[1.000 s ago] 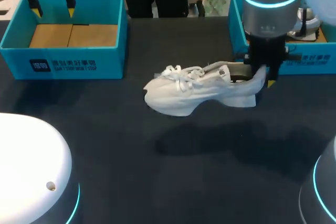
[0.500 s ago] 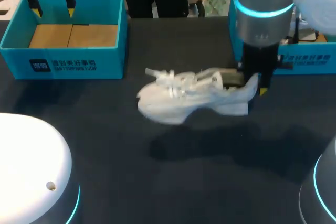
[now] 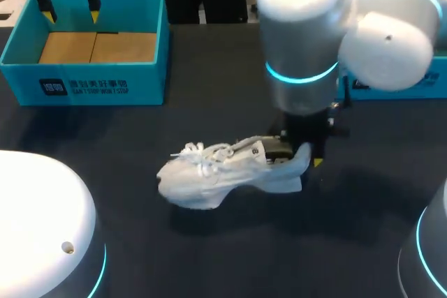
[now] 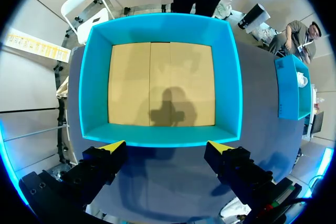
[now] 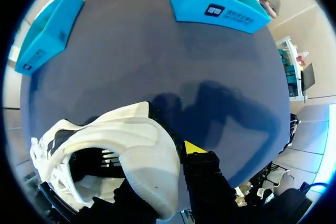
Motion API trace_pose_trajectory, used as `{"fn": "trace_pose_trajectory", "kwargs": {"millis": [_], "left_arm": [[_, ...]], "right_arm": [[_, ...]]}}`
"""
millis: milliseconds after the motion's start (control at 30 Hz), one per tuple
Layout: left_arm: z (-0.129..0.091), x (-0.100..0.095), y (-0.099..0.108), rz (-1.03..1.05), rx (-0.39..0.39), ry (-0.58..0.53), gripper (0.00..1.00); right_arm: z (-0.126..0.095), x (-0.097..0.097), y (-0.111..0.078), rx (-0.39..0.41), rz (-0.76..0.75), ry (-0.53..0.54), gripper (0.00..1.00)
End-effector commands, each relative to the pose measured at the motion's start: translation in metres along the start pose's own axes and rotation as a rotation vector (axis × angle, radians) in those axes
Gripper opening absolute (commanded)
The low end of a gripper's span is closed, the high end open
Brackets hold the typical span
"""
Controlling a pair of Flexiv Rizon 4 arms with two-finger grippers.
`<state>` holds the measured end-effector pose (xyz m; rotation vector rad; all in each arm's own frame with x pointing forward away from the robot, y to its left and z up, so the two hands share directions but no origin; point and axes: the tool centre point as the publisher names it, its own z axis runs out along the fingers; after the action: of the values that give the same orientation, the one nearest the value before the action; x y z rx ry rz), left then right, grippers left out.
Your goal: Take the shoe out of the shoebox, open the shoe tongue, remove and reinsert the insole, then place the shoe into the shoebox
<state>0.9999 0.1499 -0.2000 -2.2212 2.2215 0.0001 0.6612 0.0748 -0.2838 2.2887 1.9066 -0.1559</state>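
Right claw [image 3: 306, 160] pinches shoe [image 3: 209, 176] heel, inner finger hidden; left claw [image 4: 167, 146] agape.

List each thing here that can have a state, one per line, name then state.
white shoe: out of both boxes, upright, gripped at the heel.
left shoebox: open, empty.
right shoebox: open, something white inside.
left pincer: open, above the left shoebox.
right pincer: shut on the white shoe.

Left end effector [image 3: 70, 6] spread wide, right end effector [image 3: 306, 157] apparently clamping shoe [image 3: 202, 179] heel
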Motion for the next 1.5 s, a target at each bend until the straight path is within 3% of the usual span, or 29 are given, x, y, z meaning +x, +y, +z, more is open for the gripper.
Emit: {"fn": "trace_pose_trajectory", "kwargs": {"millis": [33,633,1167,1500], "left_arm": [[0.000,0.000,0.000,0.000,0.000,0.000,1.00],[0.000,0.000,0.000,0.000,0.000,0.000,1.00],[0.000,0.000,0.000,0.000,0.000,0.000,1.00],[0.000,0.000,0.000,0.000,0.000,0.000,1.00]], "right_arm": [[0.012,0.017,-0.004,-0.001,-0.010,-0.009,0.00],[0.063,0.042,-0.019,0.036,-0.018,-0.042,0.00],[0.095,0.048,-0.020,0.050,0.007,-0.027,0.00],[0.105,0.051,-0.021,0.058,0.010,-0.019,0.00]]}}
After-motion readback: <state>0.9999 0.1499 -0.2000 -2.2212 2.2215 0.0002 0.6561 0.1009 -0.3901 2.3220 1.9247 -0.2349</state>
